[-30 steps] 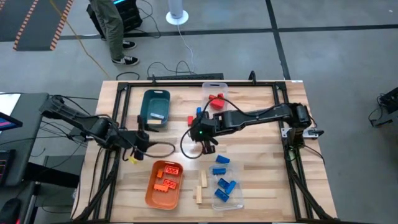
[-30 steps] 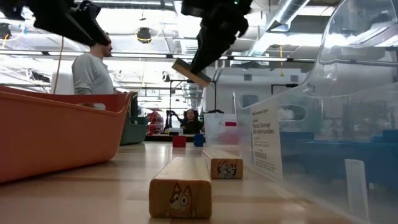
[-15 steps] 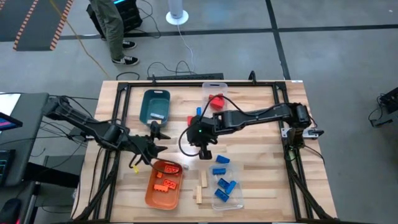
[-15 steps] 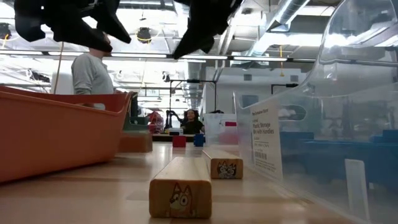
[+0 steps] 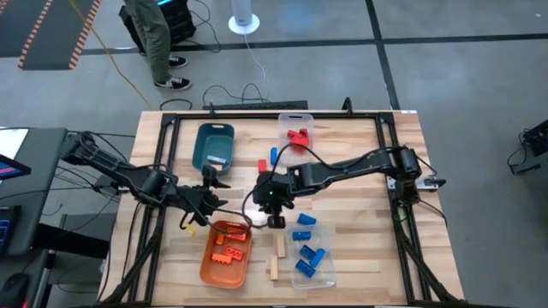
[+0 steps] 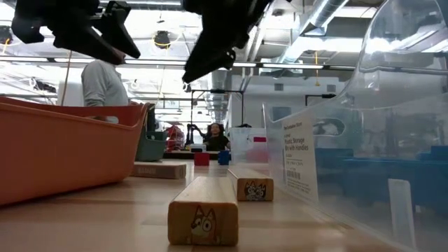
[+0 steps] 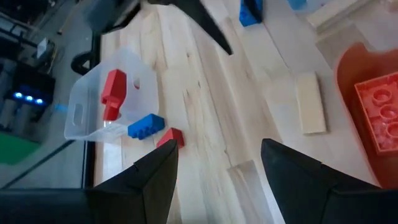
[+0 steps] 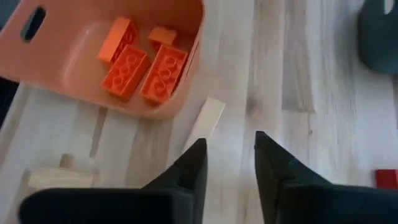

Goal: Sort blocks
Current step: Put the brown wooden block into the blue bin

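My right fingers (image 8: 227,163) are open over a wood block (image 8: 205,121) by the orange tray (image 8: 180,37) (nothing held). My left fingers (image 7: 214,165) wait open, holding nothing.

Evenly lit from overhead; soft shadows on worktop (image 5: 360,239). Ceiling lights (image 6: 162,36) glaring in low view, arms silhouetted. Left wrist fingers (image 7: 155,180) blurred, out of focus.

Orange bricks (image 5: 228,251) fill an orange tray (image 5: 208,267); blue bricks (image 5: 308,255) sit in a clear bin (image 5: 326,275). The far tray (image 5: 214,147) is teal; red bricks (image 5: 298,137) lie to its right.
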